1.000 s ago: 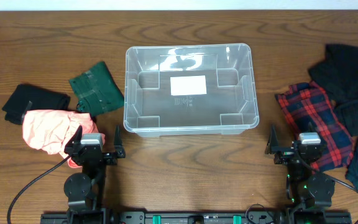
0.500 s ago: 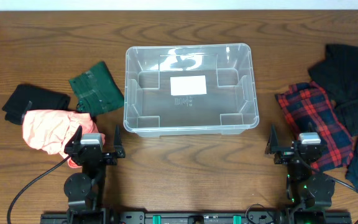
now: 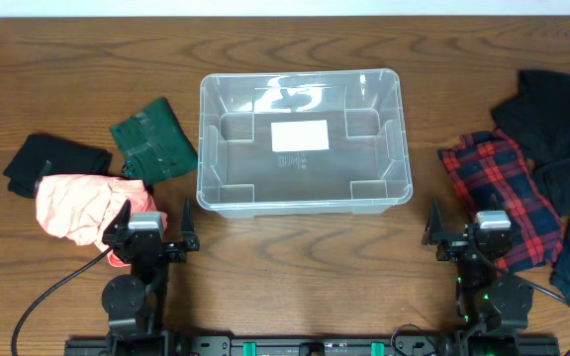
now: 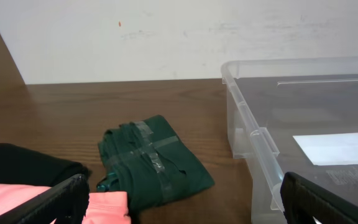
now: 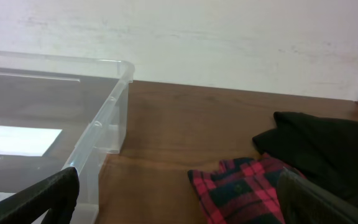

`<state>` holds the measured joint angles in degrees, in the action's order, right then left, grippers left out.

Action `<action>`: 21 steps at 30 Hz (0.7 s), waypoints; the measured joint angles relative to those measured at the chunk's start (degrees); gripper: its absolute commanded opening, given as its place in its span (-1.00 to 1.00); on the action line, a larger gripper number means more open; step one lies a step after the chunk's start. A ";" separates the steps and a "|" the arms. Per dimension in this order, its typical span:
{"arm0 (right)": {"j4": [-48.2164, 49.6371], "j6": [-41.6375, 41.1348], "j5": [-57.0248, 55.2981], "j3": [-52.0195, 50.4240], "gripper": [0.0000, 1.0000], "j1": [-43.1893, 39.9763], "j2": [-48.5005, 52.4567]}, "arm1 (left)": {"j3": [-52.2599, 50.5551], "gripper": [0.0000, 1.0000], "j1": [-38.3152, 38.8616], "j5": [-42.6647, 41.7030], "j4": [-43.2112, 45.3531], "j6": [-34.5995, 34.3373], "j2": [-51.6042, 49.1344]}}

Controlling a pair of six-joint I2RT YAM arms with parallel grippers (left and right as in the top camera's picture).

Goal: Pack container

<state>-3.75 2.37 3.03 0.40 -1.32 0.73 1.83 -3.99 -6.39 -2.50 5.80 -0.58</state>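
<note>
The container (image 3: pixel 305 178) sits pretty much dead centre on the wooden counter (image 3: pixel 87 59), a bit toward 12 o'clock, long side running 9 to 3, with a white label on its bottom. The left end effector (image 3: pixel 157 216) is parked down at about 7 o'clock from it and the right end effector (image 3: pixel 465 222) at about 5 o'clock, both close to the bin, and both have their fingers spread wide. At 9 o'clock of the bin there's a folded green cloth (image 3: pixel 152 138) just beside its wall, then a black cloth (image 3: pixel 55 160) further out, and a pink one (image 3: pixel 82 206) lying right by the left end effector. Over at 3 o'clock there's a red plaid cloth (image 3: pixel 498 188), with a dark pile (image 3: pixel 557 129) overlapping its far edge.
</note>
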 measured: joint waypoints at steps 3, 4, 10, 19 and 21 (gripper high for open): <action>0.00 0.00 0.00 0.00 0.98 0.00 0.00 | 0.00 0.96 0.00 0.00 0.00 0.00 0.00; 0.00 0.00 0.00 0.00 0.99 0.00 0.00 | 0.00 0.96 0.00 0.00 0.00 0.00 0.00; -0.02 -0.24 -0.02 0.00 0.98 0.00 0.00 | 0.00 0.96 0.00 0.00 0.00 0.00 0.00; -12.20 -1.18 -5.73 7.98 0.99 0.00 4.02 | 0.00 0.96 0.00 0.02 0.00 0.00 0.00; -15.32 -1.38 -7.58 13.35 0.98 0.00 7.63 | -0.02 0.96 0.00 0.15 0.00 0.00 0.00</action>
<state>-19.07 0.99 -4.56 13.76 -1.32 8.36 1.80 -3.99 -6.24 -2.50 5.80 -0.58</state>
